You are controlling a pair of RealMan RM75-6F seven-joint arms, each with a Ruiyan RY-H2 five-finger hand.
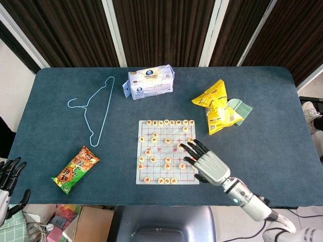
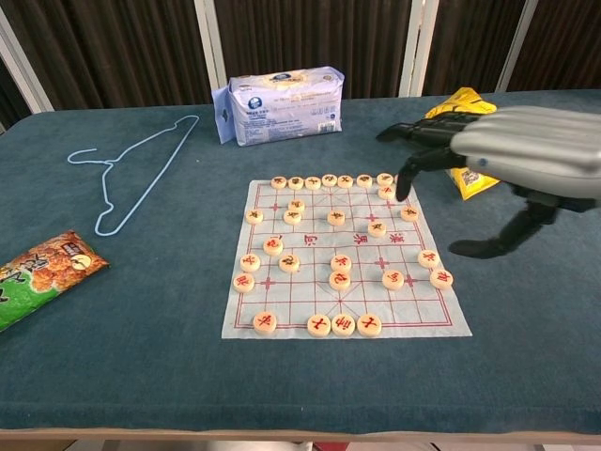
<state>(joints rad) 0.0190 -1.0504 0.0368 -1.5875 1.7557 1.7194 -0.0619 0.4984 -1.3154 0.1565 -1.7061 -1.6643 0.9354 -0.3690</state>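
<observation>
In the head view, the right hand [image 1: 207,162] is seen over the right edge of the chess board [image 1: 167,151], its fingers spread apart and nothing held in them. Round chess pieces [image 1: 166,140] are scattered across the board, and those under the hand are covered by it. The left hand [image 1: 9,182] is shown only in this view, at the lower left corner beyond the table [image 1: 282,131] edge, fingers apart and empty, partly cut off by the frame. A blue hanger [image 1: 93,110], a snack bag [image 1: 76,169], a tissue pack [image 1: 150,81] and a yellow bag [image 1: 218,107] are laid around the board, with a green brush [image 1: 241,110] partly tucked beside the yellow bag.

In the chest view, the right hand [image 2: 498,155] is shown raised above the board [image 2: 347,324], clear of the pieces [image 2: 340,263], fingertips pointing left, nearly level, by the far right corner. Much of the yellow bag [image 2: 460,98] is hidden behind it, and the brush cannot be made out. The snack bag [image 2: 42,274] is cut off at the left edge.
</observation>
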